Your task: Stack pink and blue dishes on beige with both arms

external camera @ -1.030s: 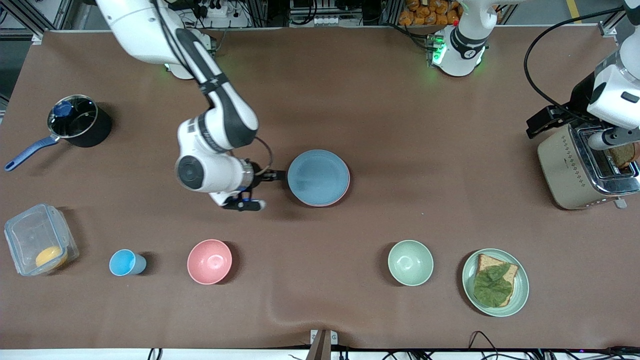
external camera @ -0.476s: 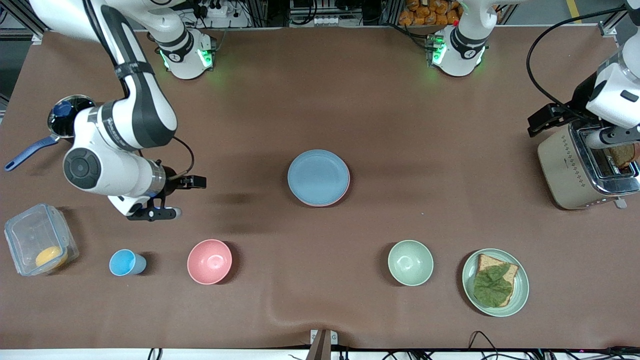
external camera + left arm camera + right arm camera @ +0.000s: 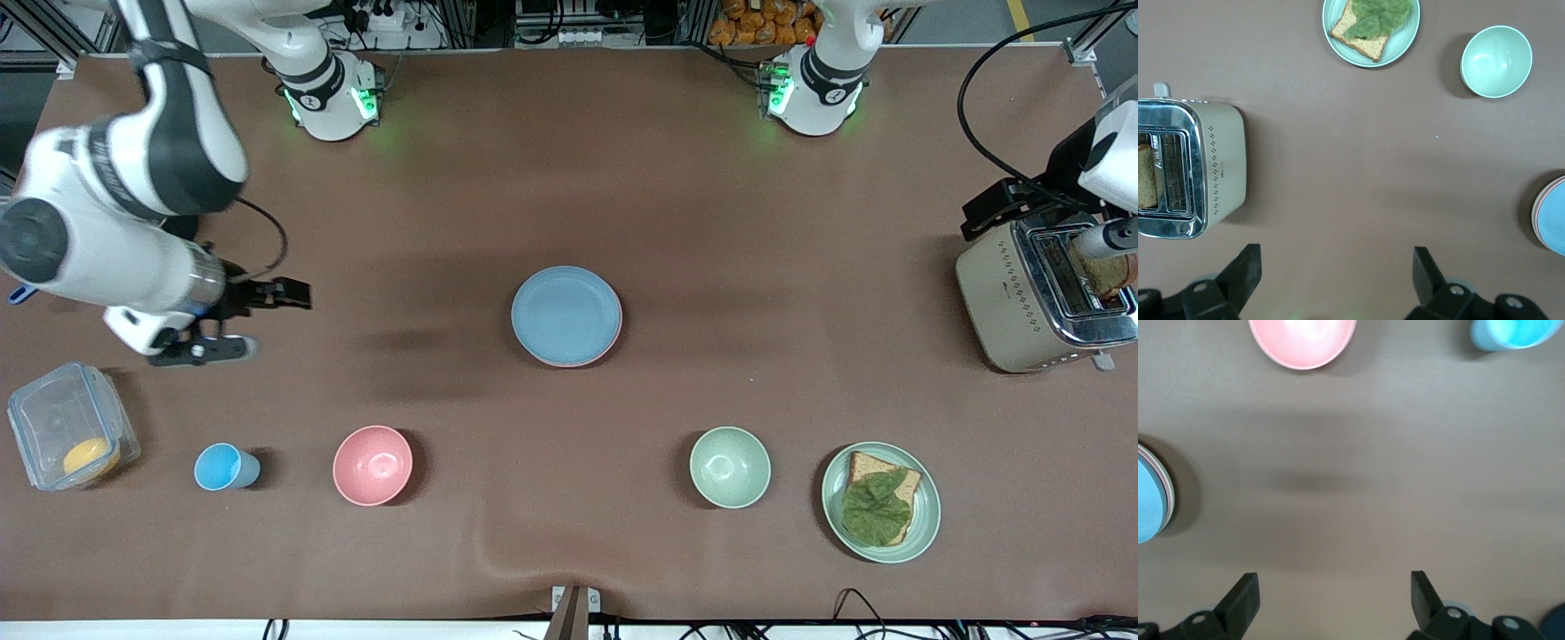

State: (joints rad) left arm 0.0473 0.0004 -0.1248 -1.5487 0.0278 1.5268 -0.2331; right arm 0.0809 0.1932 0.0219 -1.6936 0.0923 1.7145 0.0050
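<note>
Right gripper (image 3: 271,298) farther from round matte plates (image 3: 566,316)

1. I see even, bright overhead light across the brown matte desk (image 3: 711,222).
2. Soft shadows hug the dishes.
3. The white right arm (image 3: 107,222) smears; my right wrist view looks hazy.
</note>
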